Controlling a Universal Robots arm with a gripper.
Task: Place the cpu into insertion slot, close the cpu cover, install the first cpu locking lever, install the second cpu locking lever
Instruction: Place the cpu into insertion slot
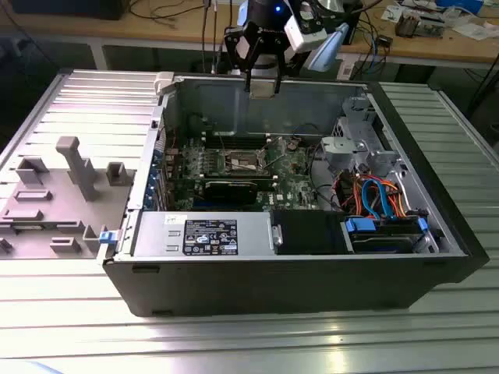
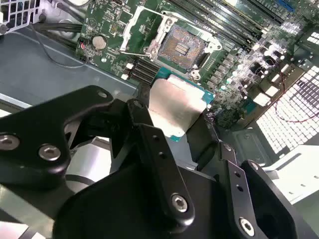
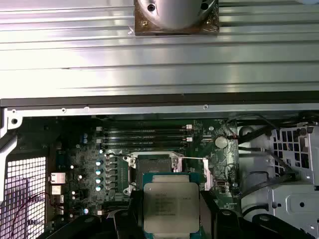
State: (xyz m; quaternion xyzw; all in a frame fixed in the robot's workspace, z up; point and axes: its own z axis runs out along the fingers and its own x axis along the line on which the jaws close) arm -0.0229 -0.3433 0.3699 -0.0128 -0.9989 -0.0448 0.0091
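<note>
Okay, exterior view: the gripper (image 1: 263, 84) hangs over the far wall of the open computer case (image 1: 234, 105), well above the green motherboard (image 1: 292, 167). The insertion slot (image 1: 243, 161) sits mid-board, apart from the gripper.

Second wrist view: black fingers (image 2: 149, 144) are clamped on two opposite edges of the cpu (image 2: 174, 104), silver top facing the camera and the chip looking roughly level. The insertion slot (image 2: 182, 47) lies beyond it, pin grid bare. The cpu cover (image 2: 135, 22) seems swung open to one side, so nothing blocks the socket. A coin battery (image 2: 99, 42) sits near the cover.

First wrist view: the cpu (image 3: 171, 206) is in the grip, partly overlapping the insertion slot (image 3: 152, 167) in the line of sight. The memory slots (image 3: 144, 134) lie just past the socket.

Judgement: the step in hand is carrying the chip to the socket, not yet seated. To do it well, keep the chip flat, square its edges to the metal rim, match the notch corner, lower straight down with no sideways slide, and use no push, since the pins would likely bend easily
</note>
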